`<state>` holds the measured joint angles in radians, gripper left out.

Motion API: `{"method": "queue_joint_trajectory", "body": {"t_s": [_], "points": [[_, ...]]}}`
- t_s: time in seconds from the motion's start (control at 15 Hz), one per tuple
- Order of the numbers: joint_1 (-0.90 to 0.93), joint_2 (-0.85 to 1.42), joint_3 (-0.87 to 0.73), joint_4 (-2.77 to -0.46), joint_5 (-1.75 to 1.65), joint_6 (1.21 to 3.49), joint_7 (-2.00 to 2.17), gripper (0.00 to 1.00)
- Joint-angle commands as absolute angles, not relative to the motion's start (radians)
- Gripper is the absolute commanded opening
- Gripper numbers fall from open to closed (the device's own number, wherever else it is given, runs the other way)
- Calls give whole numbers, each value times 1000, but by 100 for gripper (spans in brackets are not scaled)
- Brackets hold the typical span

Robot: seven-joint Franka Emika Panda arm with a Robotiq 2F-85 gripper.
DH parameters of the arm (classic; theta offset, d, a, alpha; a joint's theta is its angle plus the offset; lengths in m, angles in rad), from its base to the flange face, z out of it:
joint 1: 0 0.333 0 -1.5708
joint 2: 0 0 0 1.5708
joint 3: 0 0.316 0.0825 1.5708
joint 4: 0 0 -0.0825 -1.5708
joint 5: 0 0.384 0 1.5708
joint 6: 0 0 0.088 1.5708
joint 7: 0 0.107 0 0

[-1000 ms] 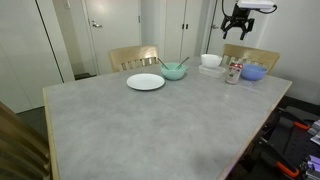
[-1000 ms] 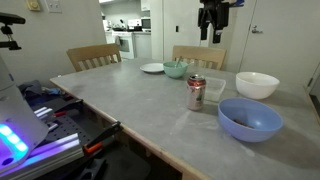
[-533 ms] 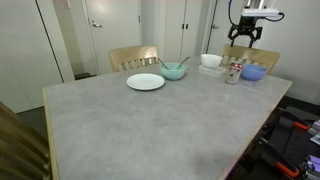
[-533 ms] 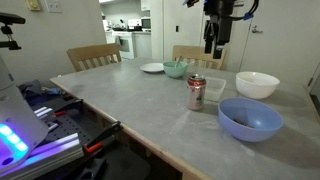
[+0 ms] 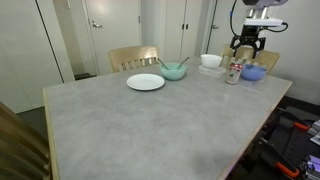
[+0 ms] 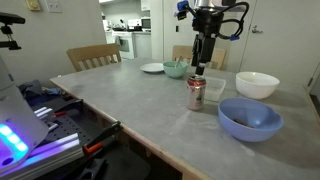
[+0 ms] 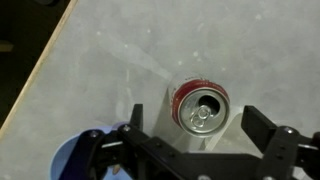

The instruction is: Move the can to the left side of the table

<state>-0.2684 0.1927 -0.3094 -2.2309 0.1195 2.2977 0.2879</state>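
The can [image 5: 233, 72] is small, silver with red markings, and stands upright on the grey speckled table [image 5: 150, 115] near its far right part. It also shows in an exterior view [image 6: 196, 93] and from above in the wrist view [image 7: 202, 107], top opened. My gripper [image 5: 245, 45] hangs a little above the can, also seen in an exterior view [image 6: 198, 68]. In the wrist view the gripper [image 7: 201, 128] is open and empty, its two fingers either side of the can, not touching it.
A blue bowl [image 6: 249, 118] and a white bowl [image 6: 257, 84] stand close to the can. A green bowl [image 5: 174, 71] and a white plate [image 5: 146, 82] sit further along. Wooden chairs [image 5: 134, 57] stand behind the table. The table edge [image 7: 40, 70] runs nearby.
My gripper has come down from high above the table to just over the can and shifted slightly sideways. The can has not moved.
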Motion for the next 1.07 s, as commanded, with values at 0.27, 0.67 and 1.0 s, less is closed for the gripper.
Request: {"method": "queue_joint_trajectory", "body": {"t_s": [0.27, 0.67, 1.0], "points": [[-293, 194, -276, -2286, 297, 2365, 75, 100], [-302, 211, -287, -2309, 301, 2419, 43, 100], [-313, 222, -286, -2317, 304, 2447, 49, 100]]}}
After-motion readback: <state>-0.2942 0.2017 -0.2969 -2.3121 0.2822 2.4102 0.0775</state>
